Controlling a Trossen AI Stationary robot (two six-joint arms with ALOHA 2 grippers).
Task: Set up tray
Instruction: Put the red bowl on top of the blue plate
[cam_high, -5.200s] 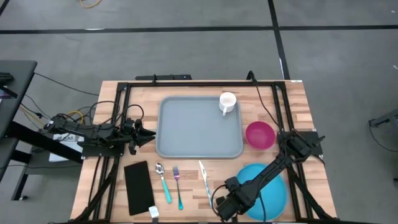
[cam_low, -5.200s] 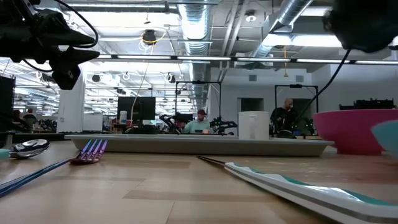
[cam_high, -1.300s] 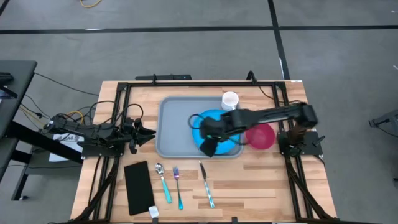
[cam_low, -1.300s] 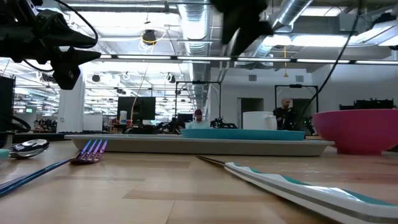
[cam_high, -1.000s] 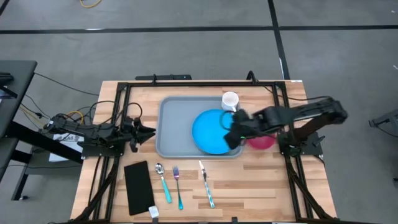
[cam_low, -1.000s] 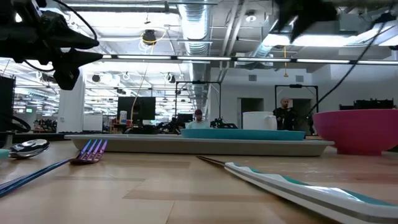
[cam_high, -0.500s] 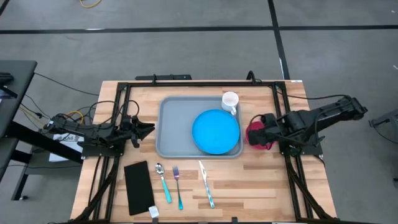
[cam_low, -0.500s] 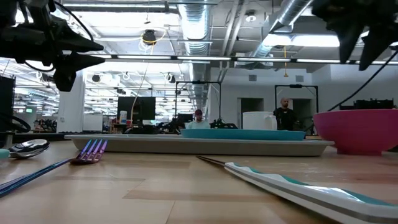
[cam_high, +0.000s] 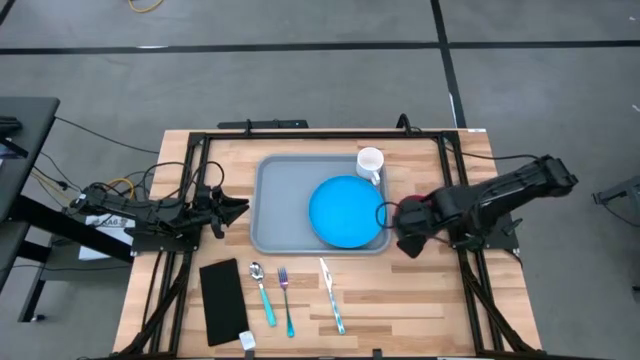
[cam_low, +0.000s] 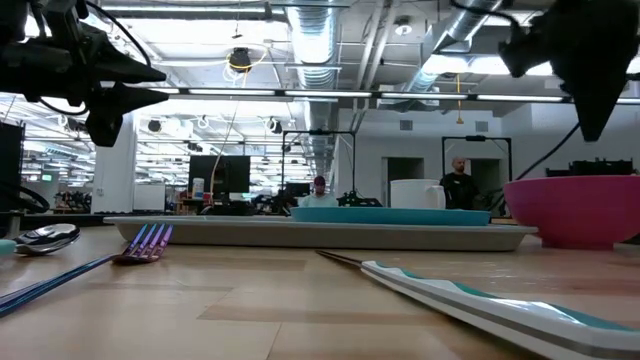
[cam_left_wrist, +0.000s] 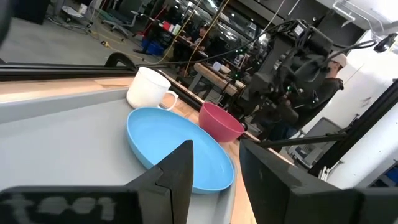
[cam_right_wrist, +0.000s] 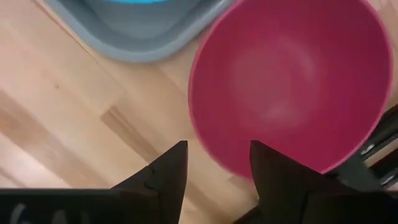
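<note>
Grey-blue tray (cam_high: 290, 205) sits mid-bench on the wooden bench (cam_high: 420, 300), toward the far side. Blue plate (cam_high: 347, 211) lies flat inside it, toward the tray's right end. White mug (cam_high: 369, 162) stands in the tray's far right corner, just beyond the plate. Pink bowl (cam_right_wrist: 292, 81) rests on the bench just right of the tray, apart from its rim. Right hand (cam_high: 408, 240) hangs over the near edge of the bowl, fingers spread with a clear gap, holding nothing; in the right wrist view the bowl's rim lies between and beyond the two fingers. Left hand (cam_high: 235, 206) waits off the tray's left rim, pointing at it, fingers parted and empty. On the near side of the bench: black napkin (cam_high: 223, 300), spoon (cam_high: 262, 292), fork (cam_high: 286, 298), knife (cam_high: 332, 295), all outside the tray.
</note>
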